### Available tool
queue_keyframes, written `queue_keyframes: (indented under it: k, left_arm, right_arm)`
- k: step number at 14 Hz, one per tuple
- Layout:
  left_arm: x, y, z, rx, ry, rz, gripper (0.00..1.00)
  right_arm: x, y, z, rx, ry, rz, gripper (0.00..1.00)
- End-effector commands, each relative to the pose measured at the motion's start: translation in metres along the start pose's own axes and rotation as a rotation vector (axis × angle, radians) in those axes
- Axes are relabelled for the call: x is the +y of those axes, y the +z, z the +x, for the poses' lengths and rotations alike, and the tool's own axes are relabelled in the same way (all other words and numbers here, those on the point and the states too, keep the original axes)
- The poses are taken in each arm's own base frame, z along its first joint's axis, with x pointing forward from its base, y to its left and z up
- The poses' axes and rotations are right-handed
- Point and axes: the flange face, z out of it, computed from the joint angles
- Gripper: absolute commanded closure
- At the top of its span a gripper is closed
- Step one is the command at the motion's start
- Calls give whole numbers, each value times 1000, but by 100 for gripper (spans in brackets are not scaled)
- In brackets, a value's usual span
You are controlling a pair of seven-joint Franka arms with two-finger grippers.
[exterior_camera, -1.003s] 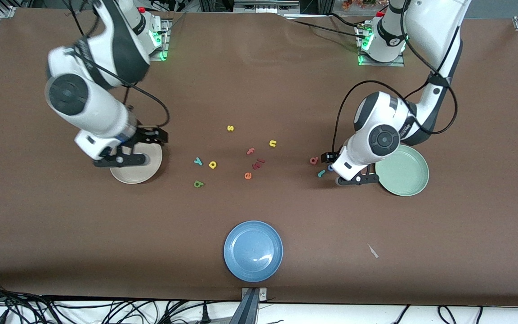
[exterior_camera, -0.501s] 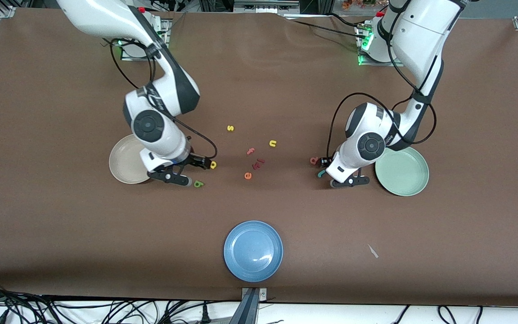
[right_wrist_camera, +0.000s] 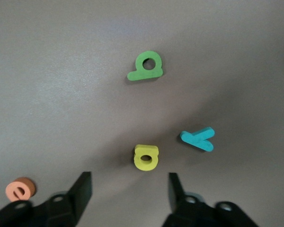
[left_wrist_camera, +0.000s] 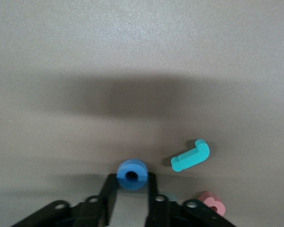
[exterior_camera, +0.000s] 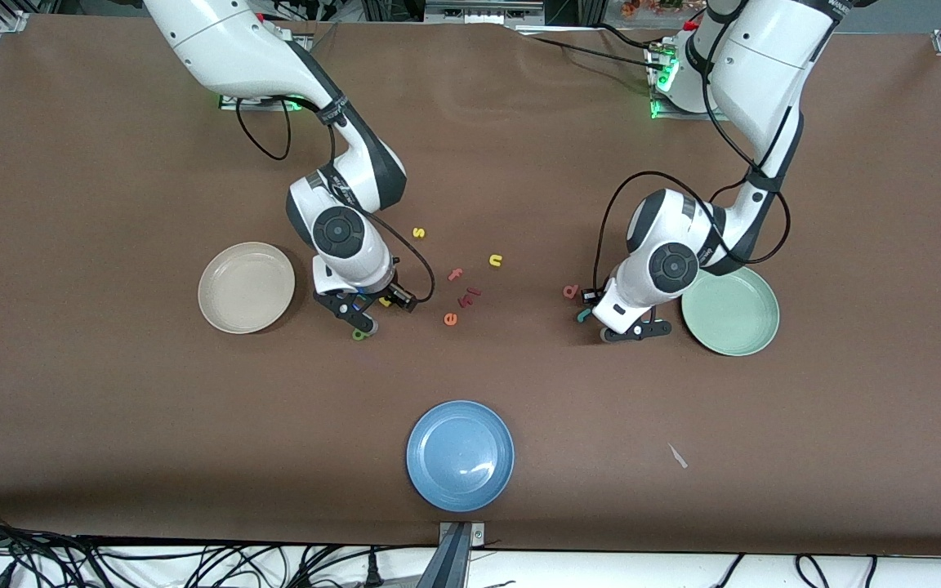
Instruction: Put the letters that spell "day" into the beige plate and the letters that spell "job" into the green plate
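My left gripper (left_wrist_camera: 131,180) is down on the table beside the green plate (exterior_camera: 730,312), shut on the blue "o" (left_wrist_camera: 131,173), which sits between its fingertips. The teal "j" (left_wrist_camera: 190,156) and the salmon-pink "b" (left_wrist_camera: 213,204) lie close by, and both also show from the front: the "j" (exterior_camera: 582,315) and the "b" (exterior_camera: 571,291). My right gripper (right_wrist_camera: 129,184) hangs open just over the yellow "a" (right_wrist_camera: 146,156), with nothing between its fingers. The green "d" (right_wrist_camera: 146,66) and teal "y" (right_wrist_camera: 199,138) lie next to it. The beige plate (exterior_camera: 234,286) holds nothing.
A blue plate (exterior_camera: 460,455) sits near the table's front edge. Spare letters lie mid-table: a yellow "s" (exterior_camera: 418,233), a yellow "n" (exterior_camera: 495,260), a pink "f" (exterior_camera: 456,274), dark red pieces (exterior_camera: 470,296) and an orange "e" (exterior_camera: 450,318). A white scrap (exterior_camera: 677,456) lies toward the left arm's end.
My right arm has swung from above the beige plate to above the yellow "a", its jaws narrowing but still open. My left gripper has closed on the blue "o".
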Motion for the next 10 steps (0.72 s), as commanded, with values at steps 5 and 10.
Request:
queue_keyframes:
  k: [5, 10]
  left_arm:
    - [-4, -52, 1, 0, -20, -24, 100]
    - [-136, -135, 29, -124, 81, -18, 100]
  right_arm:
    - [8, 23, 6, 29, 7, -17, 46]
    - [12, 35, 5, 27, 6, -19, 52]
